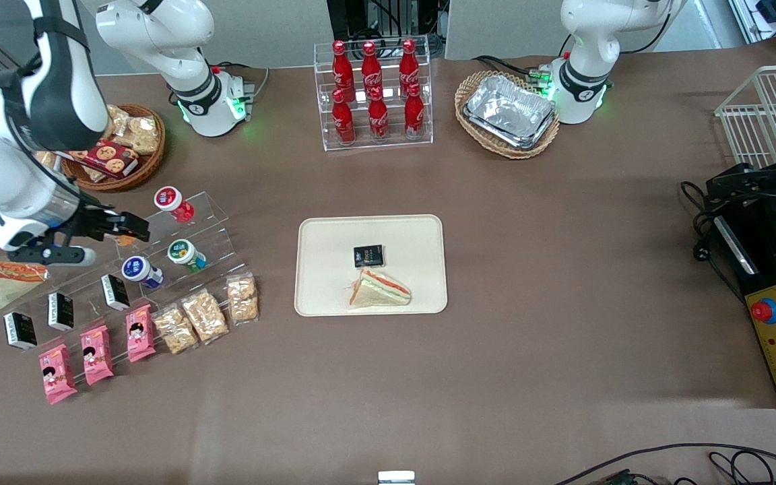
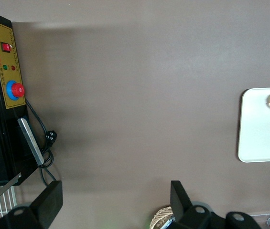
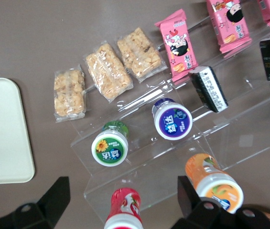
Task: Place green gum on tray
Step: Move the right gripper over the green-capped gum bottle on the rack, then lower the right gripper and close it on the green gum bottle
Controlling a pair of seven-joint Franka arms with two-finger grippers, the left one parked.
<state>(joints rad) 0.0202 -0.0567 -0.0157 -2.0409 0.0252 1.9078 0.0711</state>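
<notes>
We see the end effector (image 1: pixel 122 232) at the working arm's end of the desk (image 1: pixel 563 337), above the clear acrylic stepped rack (image 1: pixel 179 256), close over the orange bottle (image 3: pixel 214 183) on the upper step. Its fingers (image 3: pixel 53 195) are spread wide apart with nothing between them.

Small cylindrical green gum bottle with white green-rimmed lid (image 1: pixel 186 254) stands upright on the rack's middle step, lid up. It sits beside the blue-lidded bottle (image 1: pixel 141 271), apart from it; the red bottle (image 1: pixel 174 203) is one step up, farther from the front camera. The end effector is not touching the green gum.

Also on the rack: black packets (image 1: pixel 115 292), pink snack packs (image 1: pixel 95 353), clear-wrapped cereal bars (image 1: pixel 205 316).

Large flat cream rectangular plastic tray (image 1: pixel 320 269) sits mid-desk, well apart from the rack. On it we see a small black packet (image 1: pixel 368 256) and a wrapped triangular sandwich (image 1: pixel 380 289), the sandwich nearer the front camera.
</notes>
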